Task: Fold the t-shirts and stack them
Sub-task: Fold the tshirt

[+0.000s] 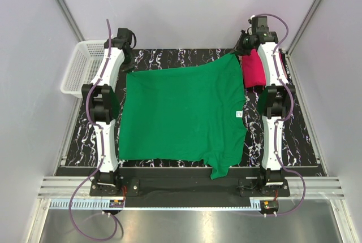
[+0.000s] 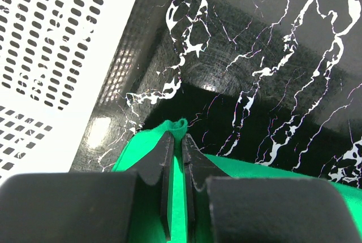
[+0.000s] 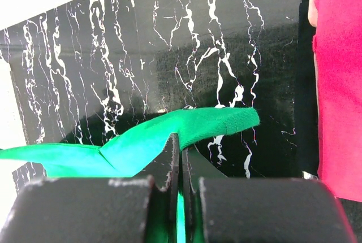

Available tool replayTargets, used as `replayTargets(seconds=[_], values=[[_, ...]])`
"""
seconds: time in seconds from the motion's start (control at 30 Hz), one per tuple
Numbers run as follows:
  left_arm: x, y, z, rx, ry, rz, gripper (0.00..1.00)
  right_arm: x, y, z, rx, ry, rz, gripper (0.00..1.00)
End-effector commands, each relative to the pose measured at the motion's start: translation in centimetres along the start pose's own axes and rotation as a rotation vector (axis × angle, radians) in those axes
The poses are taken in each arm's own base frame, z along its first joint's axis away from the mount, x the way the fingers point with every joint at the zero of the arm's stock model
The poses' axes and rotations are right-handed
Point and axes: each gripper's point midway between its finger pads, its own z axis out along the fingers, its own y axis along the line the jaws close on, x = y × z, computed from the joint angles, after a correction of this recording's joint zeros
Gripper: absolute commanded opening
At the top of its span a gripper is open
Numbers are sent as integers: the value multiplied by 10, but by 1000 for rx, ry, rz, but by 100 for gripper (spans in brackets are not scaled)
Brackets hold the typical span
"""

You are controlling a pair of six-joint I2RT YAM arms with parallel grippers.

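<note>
The green t-shirt (image 1: pixel 181 113) lies spread over the black marbled table (image 1: pixel 294 141), a sleeve hanging off the front edge. My left gripper (image 1: pixel 129 62) pinches its far left corner; in the left wrist view the gripper (image 2: pixel 179 141) is shut on a fold of green cloth (image 2: pixel 176 127). My right gripper (image 1: pixel 237 51) holds the far right corner, and in the right wrist view this gripper (image 3: pixel 180 144) is shut on the green hem (image 3: pixel 220 121). The pink t-shirt (image 1: pixel 254 69) lies folded at the back right, partly under the right arm, also seen as pink cloth (image 3: pixel 339 85).
A white mesh basket (image 1: pixel 79 68) stands on the table's back left corner; its wall (image 2: pixel 51 39) is close to the left gripper. Grey walls enclose the table on three sides. A small white label (image 1: pixel 238 113) shows on the green shirt's right edge.
</note>
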Motion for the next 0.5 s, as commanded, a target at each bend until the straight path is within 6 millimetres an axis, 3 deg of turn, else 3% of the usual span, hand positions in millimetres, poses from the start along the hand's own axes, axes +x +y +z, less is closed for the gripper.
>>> replayTargets(seconds=[0.0, 0.3, 0.47], values=[[-28, 2, -30, 31, -98, -8, 7, -29, 28, -42, -36, -106, -60, 0], [-28, -5, -24, 56, -91, -18, 6, -25, 26, -37, -33, -93, -59, 0], [-24, -4, -17, 47, -77, -14, 0, -24, 27, -35, -38, -90, -60, 0]])
